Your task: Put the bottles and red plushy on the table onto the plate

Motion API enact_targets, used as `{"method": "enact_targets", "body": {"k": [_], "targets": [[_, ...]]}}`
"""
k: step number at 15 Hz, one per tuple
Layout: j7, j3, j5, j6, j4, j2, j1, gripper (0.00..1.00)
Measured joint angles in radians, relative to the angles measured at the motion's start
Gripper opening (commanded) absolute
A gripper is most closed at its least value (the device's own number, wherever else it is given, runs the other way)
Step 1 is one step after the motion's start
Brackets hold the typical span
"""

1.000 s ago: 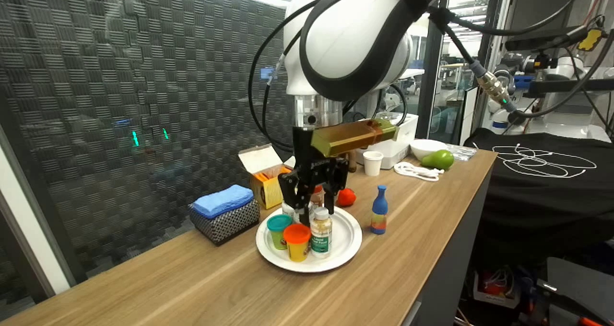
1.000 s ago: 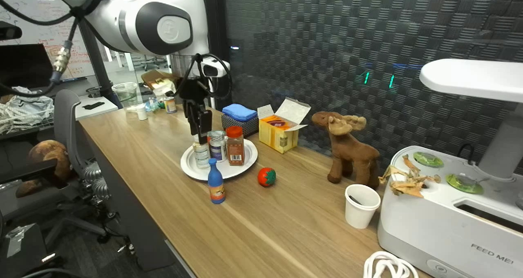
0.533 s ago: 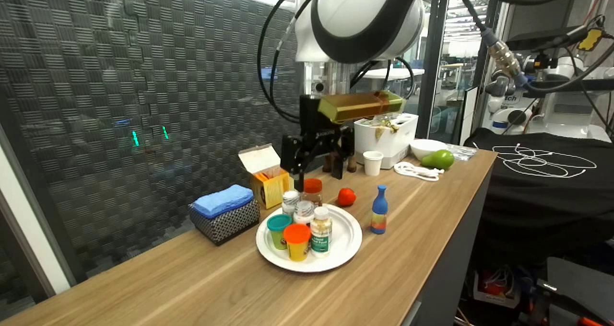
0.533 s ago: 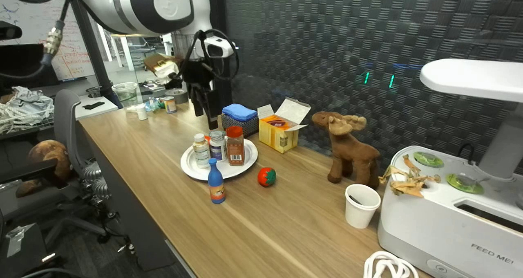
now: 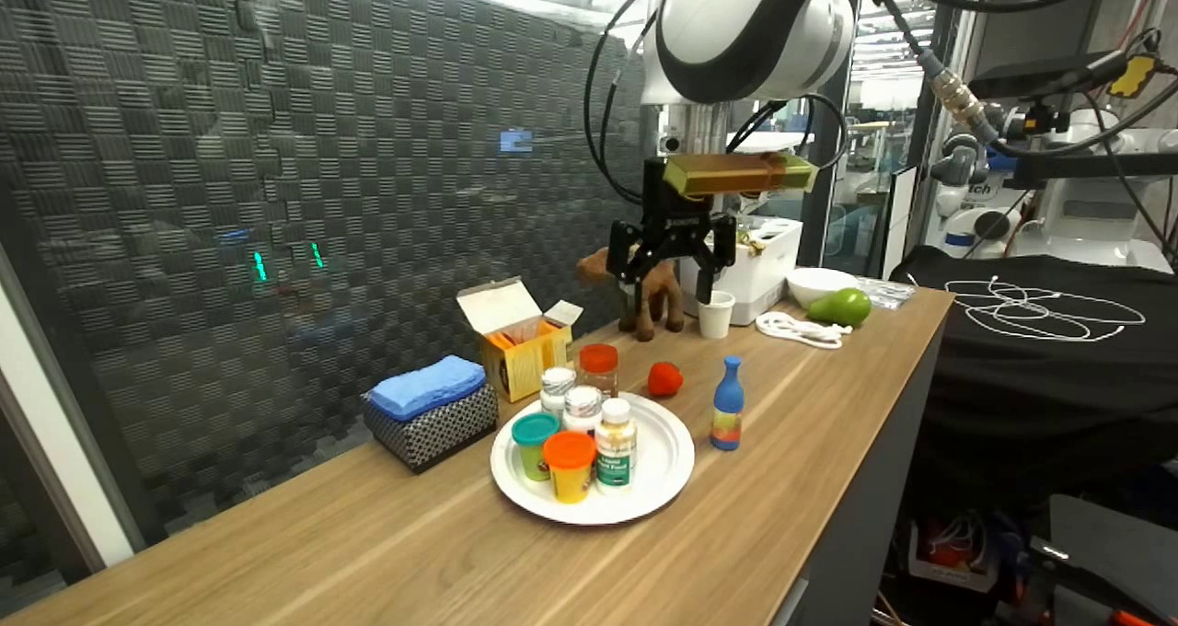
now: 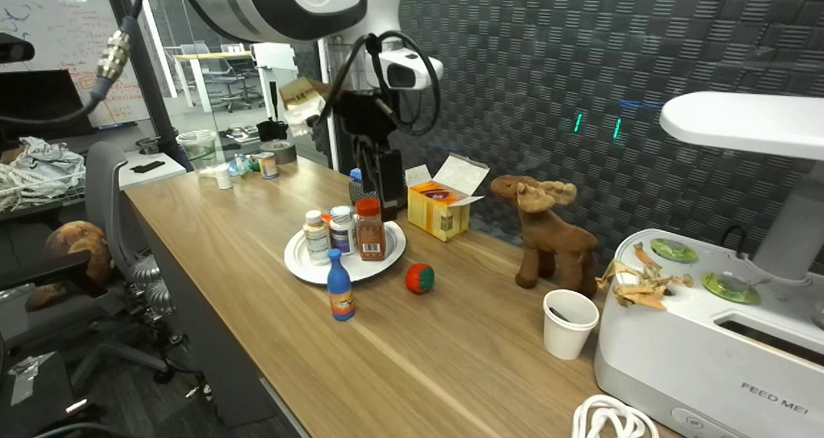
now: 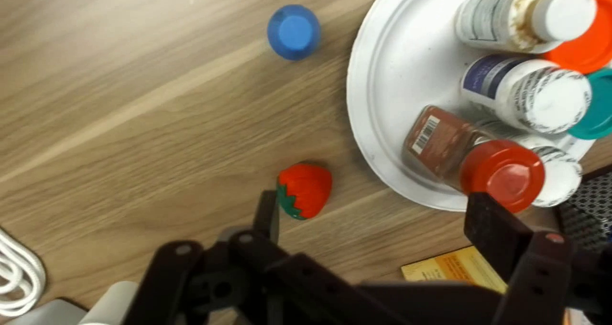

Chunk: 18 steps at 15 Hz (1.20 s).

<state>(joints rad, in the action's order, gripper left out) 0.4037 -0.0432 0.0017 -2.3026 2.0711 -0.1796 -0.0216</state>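
Observation:
The white plate (image 5: 661, 456) stands on the wooden table (image 5: 396, 534). It holds several bottles and jars, among them a white-capped bottle (image 5: 616, 451), an orange-lidded jar (image 5: 571, 474), a teal-lidded jar (image 5: 535, 451) and a red-capped jar (image 7: 502, 174). A blue bottle (image 5: 727, 414) stands upright on the table beside the plate. The red plushy (image 7: 306, 189), with a green leafy end, lies on the table near the plate. My gripper (image 7: 374, 197) is open and empty, raised above the table. In the wrist view the plushy shows close beside one fingertip, and the other fingertip overlaps the red-capped jar.
A yellow open box (image 6: 439, 219) and a dark patterned box with a blue cloth (image 5: 428, 388) stand behind the plate. A brown stuffed moose (image 6: 557, 235), a white cup (image 6: 569, 325), a white planter machine (image 6: 702, 354) and a white cable (image 6: 615, 418) stand farther along.
My gripper has risen from among the bottles on the plate and moved sideways toward the plushy's side, its fingers wider apart. The bottles, plushy and blue bottle stay where they were.

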Motion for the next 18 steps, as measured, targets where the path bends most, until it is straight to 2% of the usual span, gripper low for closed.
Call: {"method": "enact_targets", "body": {"k": [4, 11, 18], "targets": [[0.001, -0.005, 0.024, 0.023, -0.036, -0.046, 0.018, 1.0], [0.009, -0.006, 0.022, 0.025, -0.045, -0.055, 0.017, 1.0], [0.147, -0.064, -0.033, -0.252, -0.005, -0.148, 0.011, 1.0]]}}
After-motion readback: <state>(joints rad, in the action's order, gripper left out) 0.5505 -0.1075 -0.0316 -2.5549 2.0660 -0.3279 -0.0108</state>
